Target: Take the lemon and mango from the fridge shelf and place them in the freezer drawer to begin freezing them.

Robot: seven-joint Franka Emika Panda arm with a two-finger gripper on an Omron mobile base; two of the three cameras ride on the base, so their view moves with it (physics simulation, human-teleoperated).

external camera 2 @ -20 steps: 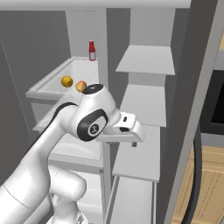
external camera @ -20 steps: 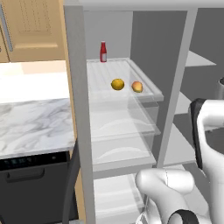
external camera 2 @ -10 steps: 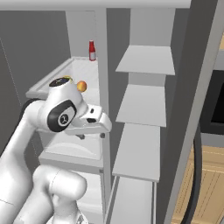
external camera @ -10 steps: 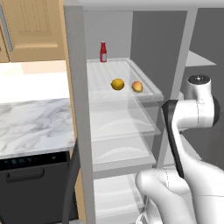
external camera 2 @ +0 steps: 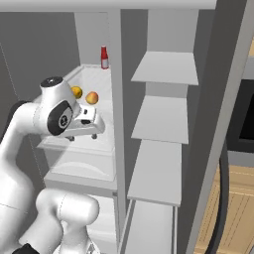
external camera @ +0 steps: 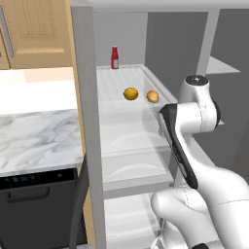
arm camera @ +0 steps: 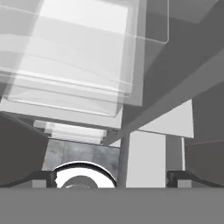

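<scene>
Small yellow lemon [external camera: 130,94] and orange-pink mango [external camera: 152,96] side by side on ribbed white fridge shelf [external camera: 116,80]. White 2-finger gripper [external camera 2: 83,137] empty, fingers spread wide, beside the shelf's front.

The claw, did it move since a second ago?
Yes. In the right base view the claw has swung left, from the grey shelves to just below the lemon and mango.
</scene>
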